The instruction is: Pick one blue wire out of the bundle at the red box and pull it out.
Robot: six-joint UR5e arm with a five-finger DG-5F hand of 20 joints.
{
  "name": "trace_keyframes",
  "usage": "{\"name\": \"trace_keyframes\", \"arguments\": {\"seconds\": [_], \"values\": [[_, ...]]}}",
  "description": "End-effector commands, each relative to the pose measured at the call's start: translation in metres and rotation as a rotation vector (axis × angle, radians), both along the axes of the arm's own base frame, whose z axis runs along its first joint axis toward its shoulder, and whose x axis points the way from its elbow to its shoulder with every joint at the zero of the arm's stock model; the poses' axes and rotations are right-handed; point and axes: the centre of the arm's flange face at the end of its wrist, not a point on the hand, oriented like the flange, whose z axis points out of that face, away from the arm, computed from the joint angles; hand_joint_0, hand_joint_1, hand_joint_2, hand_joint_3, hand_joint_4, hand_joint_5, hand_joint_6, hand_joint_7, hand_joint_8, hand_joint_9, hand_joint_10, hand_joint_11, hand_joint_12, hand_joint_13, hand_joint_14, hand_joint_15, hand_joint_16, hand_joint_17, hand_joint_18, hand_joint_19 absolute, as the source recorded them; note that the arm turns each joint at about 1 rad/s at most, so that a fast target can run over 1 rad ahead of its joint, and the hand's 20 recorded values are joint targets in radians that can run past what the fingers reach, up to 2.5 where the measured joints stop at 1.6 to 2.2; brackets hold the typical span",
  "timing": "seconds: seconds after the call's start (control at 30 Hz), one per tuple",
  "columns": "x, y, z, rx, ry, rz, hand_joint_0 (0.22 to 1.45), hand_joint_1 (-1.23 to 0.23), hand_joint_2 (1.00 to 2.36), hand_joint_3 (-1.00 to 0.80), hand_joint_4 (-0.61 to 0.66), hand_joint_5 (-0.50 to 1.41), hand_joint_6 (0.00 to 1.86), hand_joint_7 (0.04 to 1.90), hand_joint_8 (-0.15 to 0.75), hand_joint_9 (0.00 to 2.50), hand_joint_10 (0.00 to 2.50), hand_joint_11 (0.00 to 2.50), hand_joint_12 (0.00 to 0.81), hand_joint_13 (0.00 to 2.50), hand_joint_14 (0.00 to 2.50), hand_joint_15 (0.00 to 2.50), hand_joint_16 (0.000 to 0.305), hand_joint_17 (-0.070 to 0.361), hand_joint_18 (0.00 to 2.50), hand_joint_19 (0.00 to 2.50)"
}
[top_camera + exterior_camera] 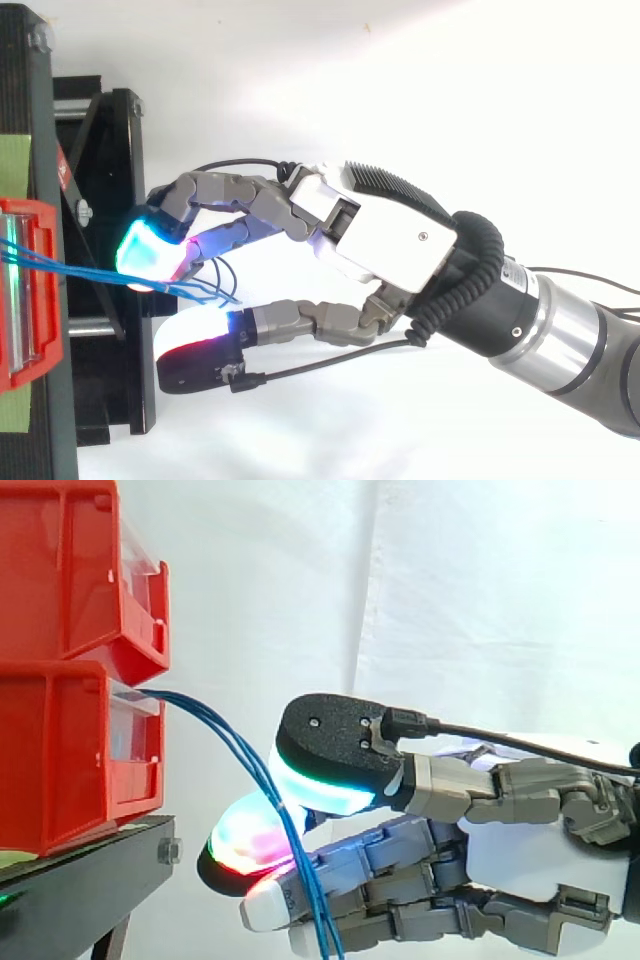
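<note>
Where the blue wires start: at the front of the lower red box, from over the top of its clear insert, at the left of the side view.
Wire path: a thin bundle of several strands, arcing out to the right, then dropping steeply past the bottom edge of the side view.
Boxes: the upper red box sits on the lower one, both on the black stand.
Hand: comes in from the right, level, pointing at the lower box and stopping short of it and of the stand.
Hand's hold: cannot tell whether it is clamped on a strand or merely lies against the bundle, which crosses its front end in both views.
Backdrop: white curtain.
</note>
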Motion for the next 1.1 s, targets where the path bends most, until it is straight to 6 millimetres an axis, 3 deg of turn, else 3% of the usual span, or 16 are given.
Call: {"name": "trace_keyframes", "arguments": {"seconds": [0.0, 0.57, 1.07], "values": [[0.0, 0.0027, 0.0, -0.021, 0.012, -0.003, 0.57, -0.76, 1.01, -0.4, 0.28, -0.09, 0.68, 0.98, 0.287, 0.88, 0.02, 0.46, 0.366, 0.46, 0.01, 0.24, 0.055, 0.124, 0.31, 0.4], [0.0006, -0.0005, 0.0005, -0.041, 0.014, -0.01, 0.58, -0.72, 1.01, -0.27, 0.25, -0.12, 0.8, 0.83, 0.28, 0.88, 0.02, 0.49, 0.362, 0.46, 0.01, 0.26, 0.055, 0.124, 0.33, 0.43], [0.0016, -0.0017, 0.0027, -0.039, 0.007, 0.0, 0.6, -0.58, 1.0, -0.15, 0.27, -0.09, 0.75, 0.88, 0.327, 0.94, 0.02, 0.44, 0.414, 0.51, 0.01, 0.26, 0.067, 0.152, 0.39, 0.42]]}}
